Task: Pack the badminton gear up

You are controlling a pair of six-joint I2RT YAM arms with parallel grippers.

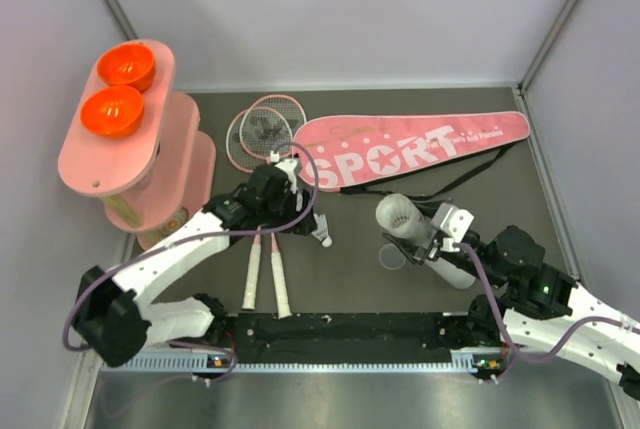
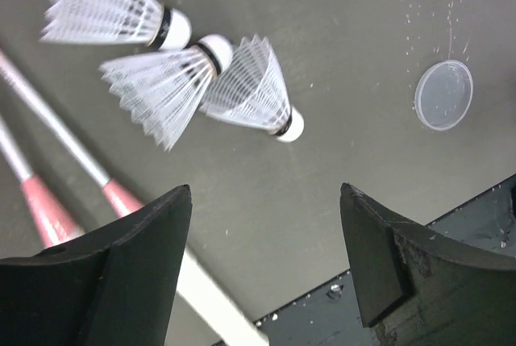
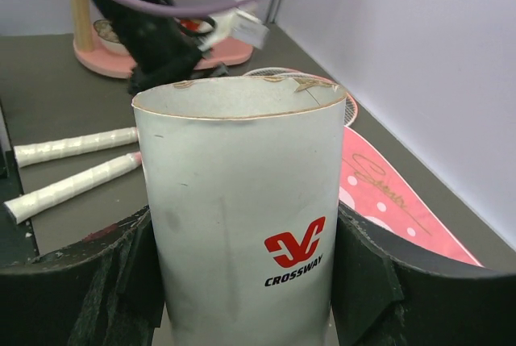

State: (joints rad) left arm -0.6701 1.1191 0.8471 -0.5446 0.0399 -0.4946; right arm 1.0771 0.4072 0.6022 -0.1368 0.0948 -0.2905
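Three white feather shuttlecocks (image 2: 254, 88) lie close together on the dark table, just ahead of my left gripper (image 2: 266, 201), which is open and empty above them. In the top view they (image 1: 318, 232) sit right of the left gripper (image 1: 298, 217). Two pink-framed rackets (image 1: 262, 131) lie side by side, white handles (image 1: 250, 274) toward the near edge. My right gripper (image 3: 242, 281) is shut on the white cardboard tube (image 3: 242, 209), its open mouth (image 1: 400, 217) turned toward the shuttlecocks. The pink "SPORT" bag (image 1: 410, 149) lies flat at the back with its black strap.
A clear round lid (image 2: 444, 94) lies on the table between the shuttlecocks and the tube, also in the top view (image 1: 392, 256). A pink oval stand (image 1: 130, 159) with two orange bowls (image 1: 125, 67) stands at the back left. Walls enclose the table.
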